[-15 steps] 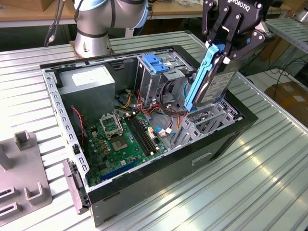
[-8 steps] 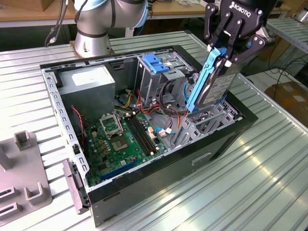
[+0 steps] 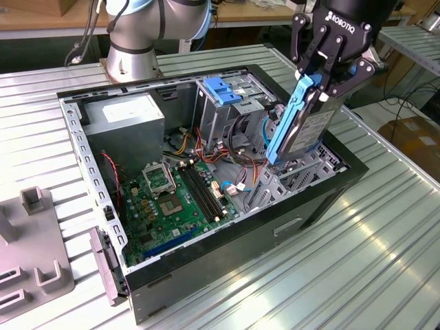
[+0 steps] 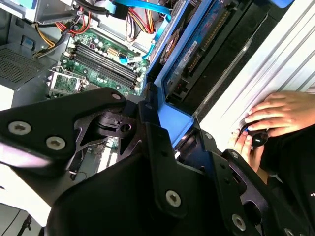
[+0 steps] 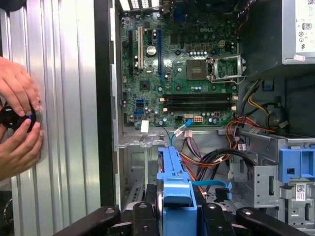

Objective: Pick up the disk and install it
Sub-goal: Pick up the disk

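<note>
Above the open computer case (image 3: 206, 271), toward the exterior view's right, the gripper (image 3: 322, 82) is closed on the upper end of the disk (image 3: 308, 132), clamping the blue carrier frame and grey metal body between its jaws. The disk hangs on edge and tilted, clear of the surface (image 3: 364, 261), with its lower end down among the metal brackets of the drive bay (image 3: 278, 180) at that side of the case; I cannot tell whether it touches them. Just beside it stands the tall metal cage (image 3: 230, 113) with its wide blue tab, and further off lies the green motherboard (image 3: 172, 199). In the first wrist view a person's hand (image 5: 19, 91) rests on the surface outside the case, on a small black knob (image 5: 17, 118). As I judge it, the pick-up is done; the disk is not yet seated in its bay, so installation remains.
</note>
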### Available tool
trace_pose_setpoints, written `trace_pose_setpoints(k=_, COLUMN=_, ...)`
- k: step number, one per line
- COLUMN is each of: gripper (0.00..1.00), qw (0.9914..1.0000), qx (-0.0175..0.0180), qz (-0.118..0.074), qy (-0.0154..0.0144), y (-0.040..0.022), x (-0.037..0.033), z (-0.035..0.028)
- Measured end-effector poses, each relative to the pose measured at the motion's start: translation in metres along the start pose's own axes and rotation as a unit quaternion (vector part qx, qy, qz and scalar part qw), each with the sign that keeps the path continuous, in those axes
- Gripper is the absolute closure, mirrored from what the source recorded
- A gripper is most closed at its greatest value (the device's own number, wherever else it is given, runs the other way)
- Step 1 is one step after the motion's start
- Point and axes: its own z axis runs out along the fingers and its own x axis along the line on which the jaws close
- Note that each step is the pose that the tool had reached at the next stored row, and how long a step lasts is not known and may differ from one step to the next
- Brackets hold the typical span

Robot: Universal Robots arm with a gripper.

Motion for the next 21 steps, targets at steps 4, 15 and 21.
trace_pose_setpoints(k=4, gripper=0.63, qw=1.00000, qx=0.0000, qz=0.001, qy=-0.0002, y=-0.0012, x=0.0039, z=0.0036)
trace_pose_setpoints(k=15, gripper=0.63, qw=1.00000, qx=-0.0001, qz=0.002, qy=0.0000, y=-0.0035, x=0.0080, z=0.0125)
trace_pose_setpoints(k=21, gripper=0.63, qw=1.00000, qx=0.0000, qz=0.002, qy=0.0000, y=-0.0037, x=0.0086, z=0.0166)
